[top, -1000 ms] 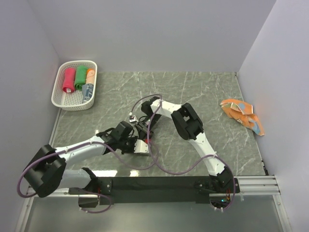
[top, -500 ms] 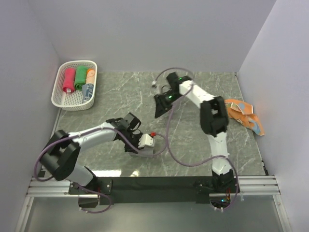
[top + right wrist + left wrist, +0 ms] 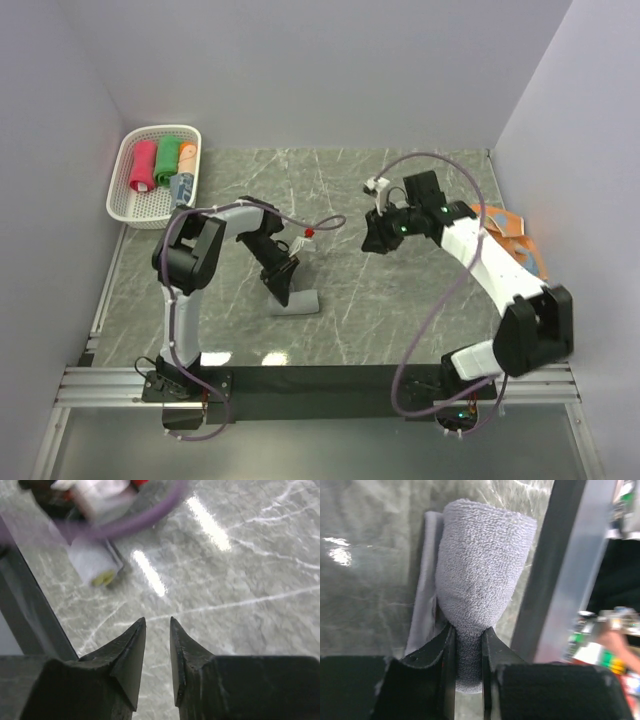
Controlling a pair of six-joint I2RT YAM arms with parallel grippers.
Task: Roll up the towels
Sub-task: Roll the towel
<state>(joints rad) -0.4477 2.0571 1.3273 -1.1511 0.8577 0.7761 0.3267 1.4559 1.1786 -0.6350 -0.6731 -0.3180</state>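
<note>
A grey towel (image 3: 300,303) lies as a short roll on the marble table (image 3: 430,320), with a flat tail beside it. My left gripper (image 3: 283,292) is shut on one end of the roll; the left wrist view shows the grey towel (image 3: 480,565) pinched between my fingers (image 3: 442,650). My right gripper (image 3: 372,243) hangs over bare table right of centre, well away from the roll. Its jaws stand a little apart with nothing between them, as the right wrist view of the gripper (image 3: 157,625) shows. An orange towel with light-blue marks (image 3: 500,215) lies crumpled at the far right, partly behind my right arm.
A white perforated basket (image 3: 125,210) at the back left holds pink-red (image 3: 143,165), green (image 3: 166,158), orange (image 3: 187,152) and grey-blue (image 3: 181,188) rolls. Walls close in the table on the left, back and right. A purple cable (image 3: 320,222) loops above the roll.
My right gripper has left the grey roll and swung back and to the right. My left arm has swung its elbow inward while its gripper closed on the roll, which stays in place.
</note>
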